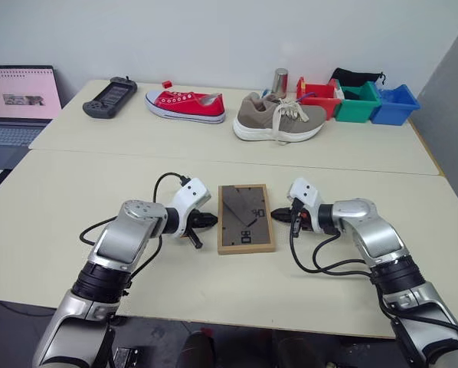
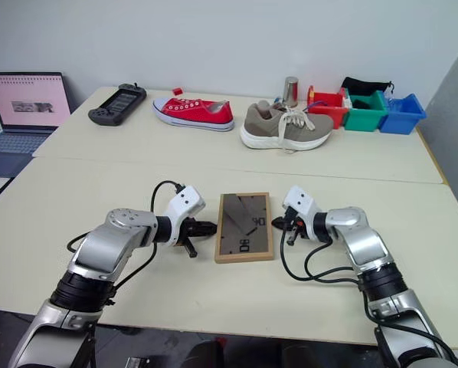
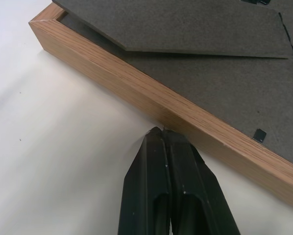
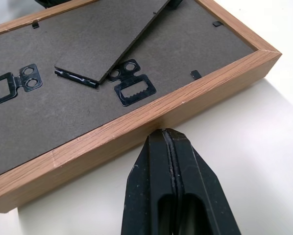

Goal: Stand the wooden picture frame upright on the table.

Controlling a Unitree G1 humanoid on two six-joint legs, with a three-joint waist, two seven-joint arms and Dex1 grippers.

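The wooden picture frame [image 1: 245,218] lies flat on the table [image 1: 99,184] with its dark grey back facing up. Its easel stand [image 4: 107,39] lifts slightly off the back. My left gripper [image 1: 212,221] is shut, with its tips at the frame's left long side [image 3: 136,83]. On the other side, my right gripper [image 1: 276,218] is also shut, its tips against the right long side [image 4: 136,120]. Neither gripper holds anything. The picture side is hidden underneath.
On the far table section stand a game controller [image 1: 109,97], a red sneaker [image 1: 185,105], a grey-brown sneaker [image 1: 279,119], a metal can [image 1: 279,82] and red, green and blue bins [image 1: 357,101]. A laptop [image 1: 18,103] sits at the far left.
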